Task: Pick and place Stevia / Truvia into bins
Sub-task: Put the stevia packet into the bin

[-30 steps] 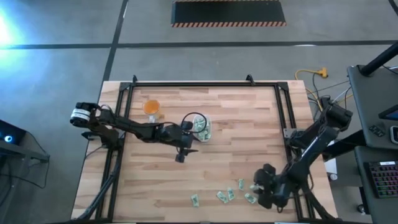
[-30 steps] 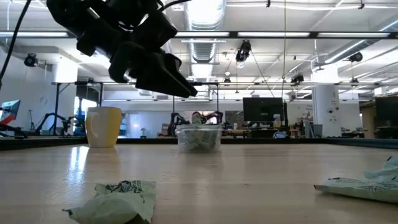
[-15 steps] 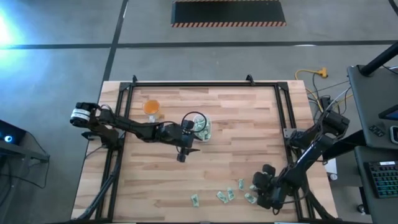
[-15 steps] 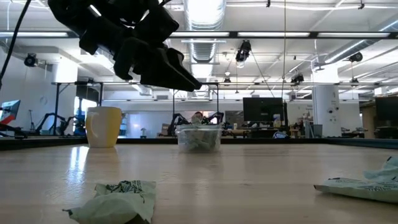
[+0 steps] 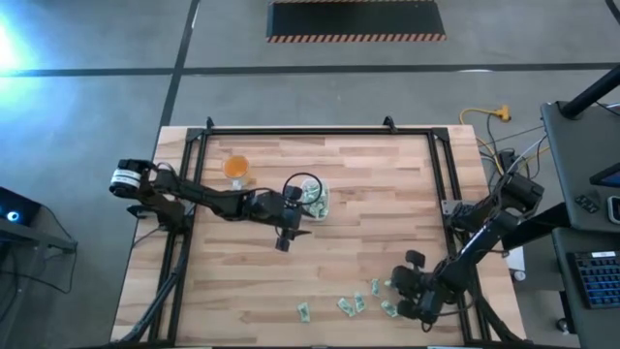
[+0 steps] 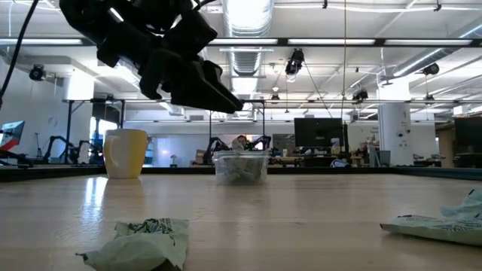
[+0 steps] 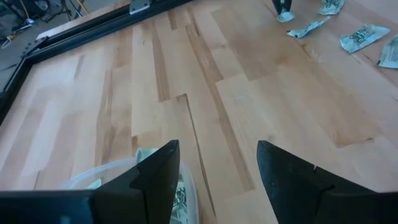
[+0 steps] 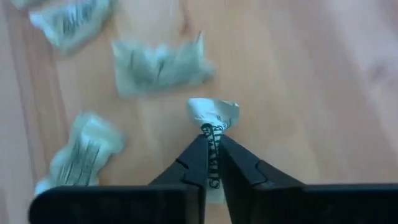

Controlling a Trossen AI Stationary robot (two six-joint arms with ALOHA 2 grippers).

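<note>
Stevia sachet [image 8: 212, 124] pinched in right tool [image 8: 211, 167], lower half hidden; left tool [image 7: 214, 165] open.

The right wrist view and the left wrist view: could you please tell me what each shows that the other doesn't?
Only the right wrist view shows the right tool shut on a sachet, pinched between its fingers.

Only the left wrist view shows the clear container beneath the open left tool, with sachets inside.

Both show loose sachets lying on the wooden table.
</note>
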